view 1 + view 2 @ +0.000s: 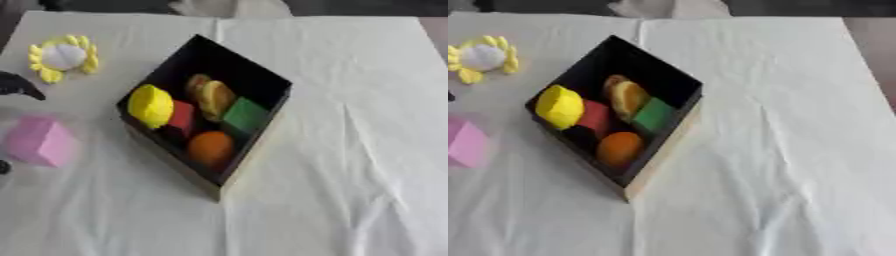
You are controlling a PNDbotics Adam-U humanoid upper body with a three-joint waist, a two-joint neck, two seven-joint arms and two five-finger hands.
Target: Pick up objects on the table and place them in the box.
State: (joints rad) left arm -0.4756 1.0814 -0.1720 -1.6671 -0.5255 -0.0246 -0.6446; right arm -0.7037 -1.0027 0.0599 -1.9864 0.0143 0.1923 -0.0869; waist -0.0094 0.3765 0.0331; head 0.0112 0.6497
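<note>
You have the box (262,75) sitting turned like a diamond near the middle of the table (350,175), which is covered in a white cloth. Its inside is black and its outer walls are tan, with one corner pointing toward you.

Inside, five things already lie together. A yellow rounded piece (150,105) sits at the left corner, leaning against the rim there. Just beside it, deeper in, is a red block (182,118). Behind the red block an orange-and-yellow rounded piece (213,97) stands tilted, possibly two pieces pressed together; the view is too soft to tell. A green block (245,116) rests against the right wall, touching that orange-yellow piece. Nearest you, in the lower corner, lies an orange ball (211,148). The far corner of the box holds only black floor.

Outside the box, two things remain on the cloth to your left. A yellow flower shape with a white centre (63,57) lies near the far left edge, well apart from the box. A pink block (39,140) lies closer to you, left of the box.

Your left hand (17,85) shows only as two dark fingertips at the left edge, one on either side of the pink block, not touching it. It is wide open.
</note>
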